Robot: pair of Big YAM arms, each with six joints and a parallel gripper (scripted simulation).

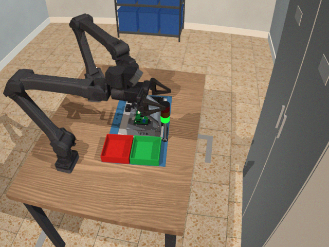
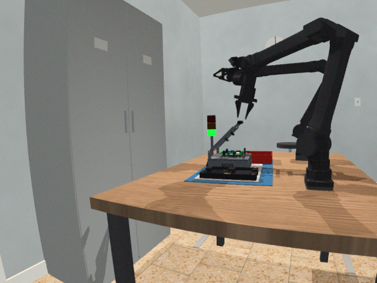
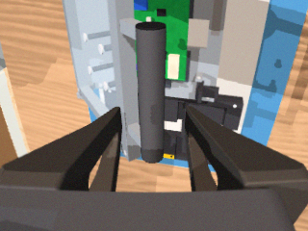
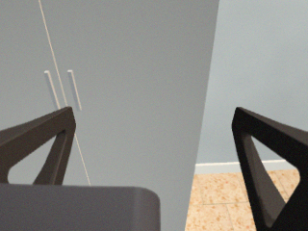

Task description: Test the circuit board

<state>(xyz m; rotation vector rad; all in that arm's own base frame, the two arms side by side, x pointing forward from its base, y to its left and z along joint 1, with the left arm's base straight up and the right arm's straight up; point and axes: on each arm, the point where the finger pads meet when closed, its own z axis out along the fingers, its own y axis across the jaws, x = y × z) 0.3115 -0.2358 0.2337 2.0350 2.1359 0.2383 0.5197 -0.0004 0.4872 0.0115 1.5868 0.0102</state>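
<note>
From above, the board (image 1: pixel 141 119) (image 2: pixel 232 152) (image 3: pixel 175 38) is on the tester (image 1: pixel 143 133) (image 2: pixel 228 161), under the raised lid (image 2: pixel 225 138) (image 3: pixel 126 72); the right gripper (image 1: pixel 167 99) (image 2: pixel 217 74) (image 4: pixel 153 115) and its arm cover part of that scene. The light (image 1: pixel 165 119) (image 2: pixel 211 125) glows green. The red bin (image 1: pixel 115 160) (image 2: pixel 260 157) and green bin (image 1: pixel 144 162) stand side by side next to the tester. The exterior view has the left gripper (image 2: pixel 241 117) (image 3: pixel 153 115) pointing down just above the lid's handle (image 2: pixel 240 122) (image 3: pixel 151 96), the black tray (image 2: pixel 228 174) (image 3: pixel 233 107) in front of the tester, and the right gripper higher up. In the left wrist view the fingers are parted on both sides of the dark handle, gripping nothing; lid and handle hide part of the board. The right wrist view shows wide-open, unladen fingers facing the cabinet (image 4: pixel 140 96).
</note>
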